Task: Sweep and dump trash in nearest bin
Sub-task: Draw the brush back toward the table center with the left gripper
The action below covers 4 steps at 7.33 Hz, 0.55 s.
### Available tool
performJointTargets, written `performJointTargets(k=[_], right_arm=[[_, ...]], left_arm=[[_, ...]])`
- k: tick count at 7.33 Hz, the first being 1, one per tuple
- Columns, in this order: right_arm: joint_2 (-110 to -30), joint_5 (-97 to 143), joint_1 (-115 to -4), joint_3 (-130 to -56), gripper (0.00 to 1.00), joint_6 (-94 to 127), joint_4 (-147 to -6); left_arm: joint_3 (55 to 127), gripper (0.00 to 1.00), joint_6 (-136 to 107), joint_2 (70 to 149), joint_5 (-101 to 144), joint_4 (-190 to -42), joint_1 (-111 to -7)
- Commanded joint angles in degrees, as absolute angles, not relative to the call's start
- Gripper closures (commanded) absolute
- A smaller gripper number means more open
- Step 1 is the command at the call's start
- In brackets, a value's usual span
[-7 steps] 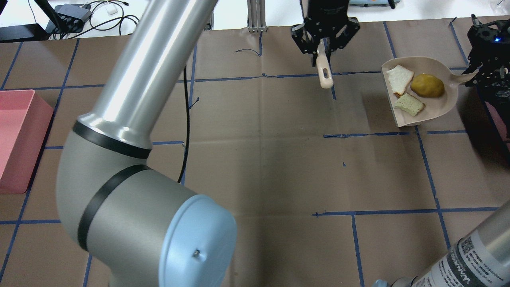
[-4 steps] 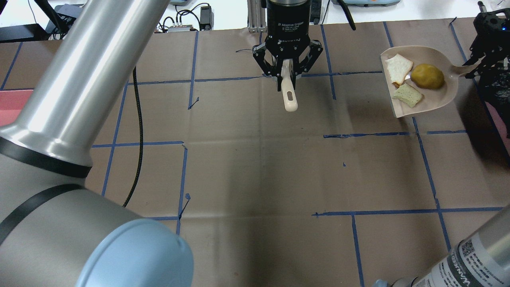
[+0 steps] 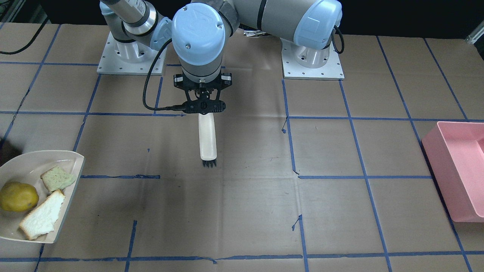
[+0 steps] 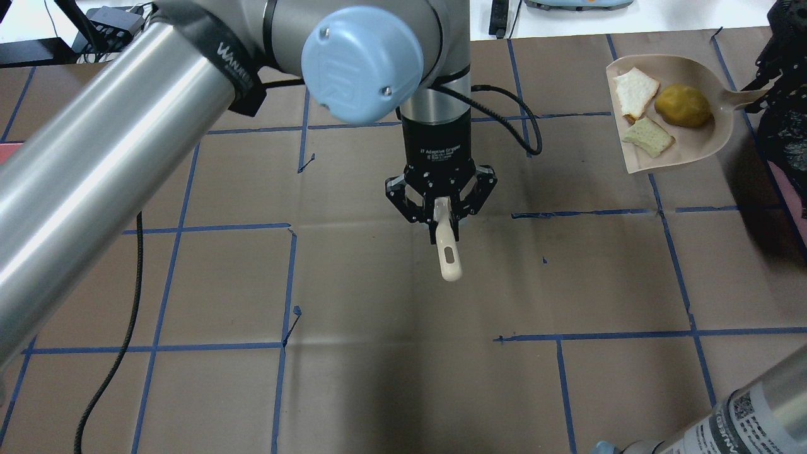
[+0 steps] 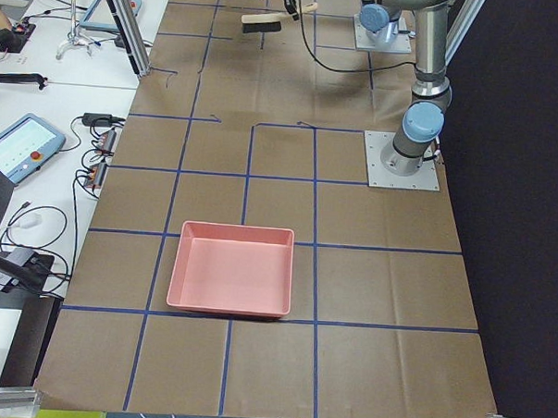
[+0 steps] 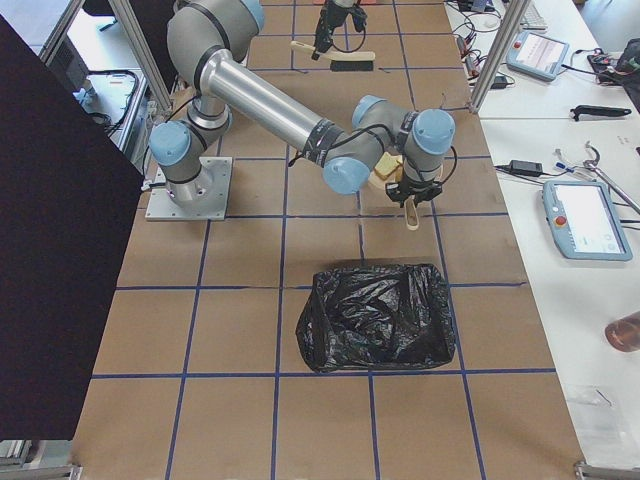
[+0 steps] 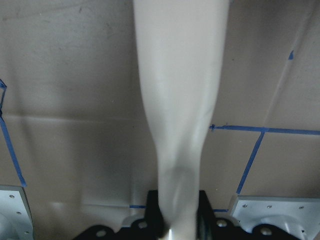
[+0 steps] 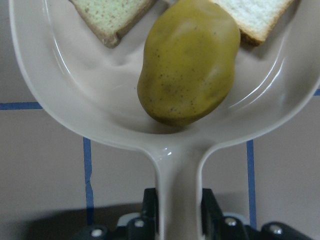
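Note:
My left gripper [image 4: 442,211] is shut on the cream handle of a brush [image 4: 448,255] and holds it over the middle of the table; the black bristles [image 3: 209,163] point away from the robot. It also shows in the left wrist view [image 7: 177,225]. My right gripper [image 8: 177,200] is shut on the handle of a beige dustpan [image 4: 693,142] at the far right. In the pan lie the trash: a yellow-brown potato-like lump [image 4: 683,106] and two bread pieces [image 4: 633,93] [image 4: 649,137], one white and one pale green. The pan seems lifted off the table.
A bin lined with a black bag [image 6: 375,315] stands on the robot's right, close to the dustpan. A pink bin [image 3: 457,170] stands at the table's end on the robot's left. Blue tape lines cross the brown tabletop [image 4: 403,302].
My left gripper has carried the brush from the far edge toward the robot, to the table's middle. The dustpan with the trash has shifted slightly farther away.

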State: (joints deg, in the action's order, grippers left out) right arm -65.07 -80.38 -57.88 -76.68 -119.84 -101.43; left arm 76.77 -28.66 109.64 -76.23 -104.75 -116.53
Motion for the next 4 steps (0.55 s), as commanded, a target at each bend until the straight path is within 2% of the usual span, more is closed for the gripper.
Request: performJointTargets(k=[1, 4], right_arm=[[-67.0, -82.6, -56.5, -75.2, 1.00, -119.9, -98.0], [-67.3, -83.8, -50.4, -70.9, 1.00, -124.9, -91.8]], left_arm=[[93.6, 1.00, -29.0, 101.5, -72.7, -92.8, -118.1], [105.0, 1.00, -30.9, 100.4, -73.3, -85.3, -121.7]])
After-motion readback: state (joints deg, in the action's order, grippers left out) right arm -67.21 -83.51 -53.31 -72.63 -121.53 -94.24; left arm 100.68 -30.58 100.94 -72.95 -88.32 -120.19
